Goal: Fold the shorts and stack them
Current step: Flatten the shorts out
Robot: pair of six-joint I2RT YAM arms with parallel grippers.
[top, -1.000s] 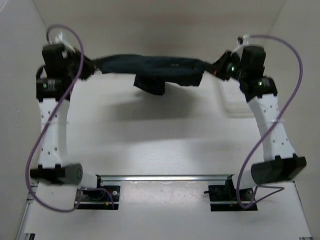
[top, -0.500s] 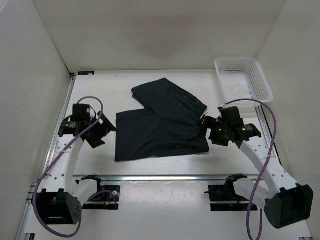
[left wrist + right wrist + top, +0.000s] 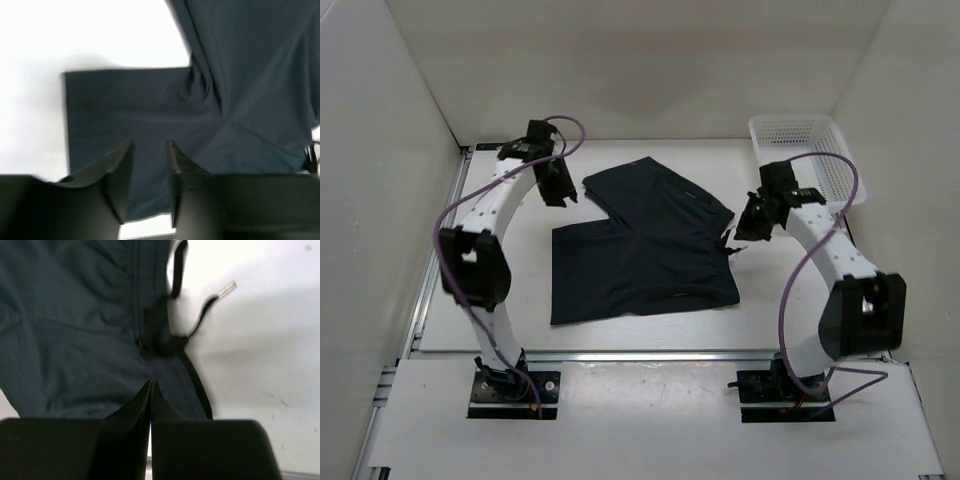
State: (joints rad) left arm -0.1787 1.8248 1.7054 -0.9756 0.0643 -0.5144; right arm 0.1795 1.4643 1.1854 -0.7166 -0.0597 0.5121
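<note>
Navy, nearly black cloth: the shorts [image 3: 640, 250] lie spread flat on the middle of the white bench [image 3: 520, 310]. The waistband faces the right edge. The two legs point left, one angled toward the far edge and one nearer the front, with a notch between them.

The left hand [image 3: 558, 188] hangs over the bench toward the far left corner, just beside the hem of the farther leg. Its wrist view shows the fingers [image 3: 120, 170] parted, with a gap and nothing between them, and the cloth below.

The right hand [image 3: 742, 228] is at the right side of the waistband. Its fingers are pressed together, and no cloth shows between them. Beneath it, a thin drawstring [image 3: 202, 315] loops off the waistband onto the bare bench.

A white mesh basket [image 3: 790, 122] stands in the far right corner, apart from the shorts.
</note>
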